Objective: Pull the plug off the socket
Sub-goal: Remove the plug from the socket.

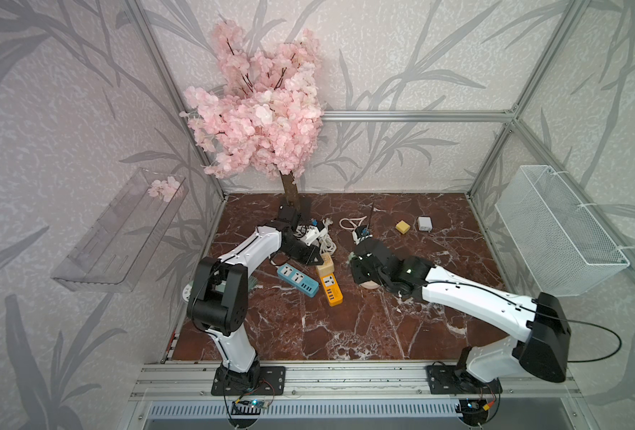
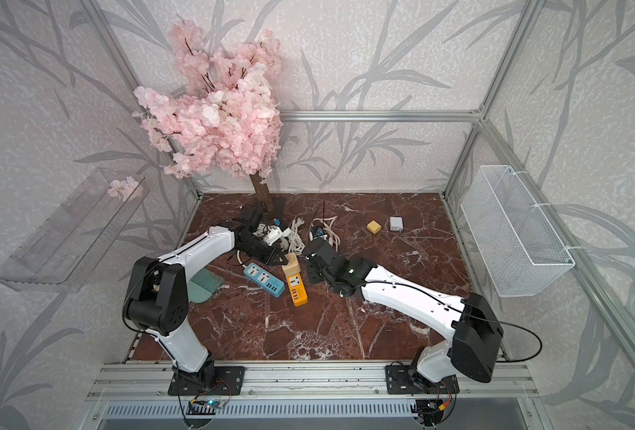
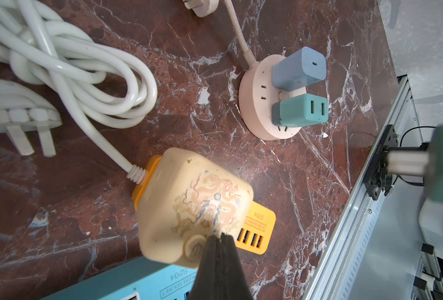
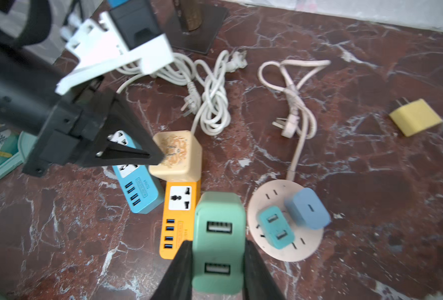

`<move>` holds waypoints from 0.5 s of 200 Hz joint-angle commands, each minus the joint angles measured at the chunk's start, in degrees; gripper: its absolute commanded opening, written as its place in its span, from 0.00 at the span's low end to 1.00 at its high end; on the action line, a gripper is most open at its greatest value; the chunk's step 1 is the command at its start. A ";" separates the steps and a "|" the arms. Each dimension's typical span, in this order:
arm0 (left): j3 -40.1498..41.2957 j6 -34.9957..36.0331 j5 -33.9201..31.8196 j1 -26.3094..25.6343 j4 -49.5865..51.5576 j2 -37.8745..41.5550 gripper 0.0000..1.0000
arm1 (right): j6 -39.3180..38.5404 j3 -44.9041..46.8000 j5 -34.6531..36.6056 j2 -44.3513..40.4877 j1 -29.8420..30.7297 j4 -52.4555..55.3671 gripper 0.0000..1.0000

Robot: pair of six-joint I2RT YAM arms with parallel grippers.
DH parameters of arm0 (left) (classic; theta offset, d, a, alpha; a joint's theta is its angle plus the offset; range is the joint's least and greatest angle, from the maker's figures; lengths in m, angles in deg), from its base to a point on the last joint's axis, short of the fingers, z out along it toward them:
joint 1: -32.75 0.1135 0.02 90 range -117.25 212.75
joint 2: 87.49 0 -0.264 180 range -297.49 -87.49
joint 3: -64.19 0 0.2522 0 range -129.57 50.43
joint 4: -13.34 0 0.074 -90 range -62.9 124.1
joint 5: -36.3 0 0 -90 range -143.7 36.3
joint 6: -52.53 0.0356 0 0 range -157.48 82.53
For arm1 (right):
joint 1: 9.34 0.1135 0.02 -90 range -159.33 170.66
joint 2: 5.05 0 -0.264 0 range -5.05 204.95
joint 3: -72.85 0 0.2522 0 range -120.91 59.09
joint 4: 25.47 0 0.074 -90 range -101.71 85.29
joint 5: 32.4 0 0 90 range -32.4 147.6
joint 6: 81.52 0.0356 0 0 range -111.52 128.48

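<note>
My right end effector (image 4: 216, 245) clamps the green plug (image 4: 219, 207), prongs bare; my left end effector (image 3: 219, 237) is pinched shut, empty, at the cream plug (image 3: 189, 197) on the orange socket (image 3: 258, 231).

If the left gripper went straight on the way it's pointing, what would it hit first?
The cream cube plug on the orange power strip. The shut left gripper points right at it and seems almost to touch it, though depth is unclear.

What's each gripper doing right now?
Left gripper: shut, empty, tips at the cream cube-shaped plug.
Right gripper: shut on the mint-green plastic two-port USB charger.
</note>
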 commanded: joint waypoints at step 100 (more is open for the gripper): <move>-11.96 -0.09 -0.21 -1.72 6.58 11.03 0.51 | 5.97 13.51 -11.05 -10.59 -18.10 -3.85 0.00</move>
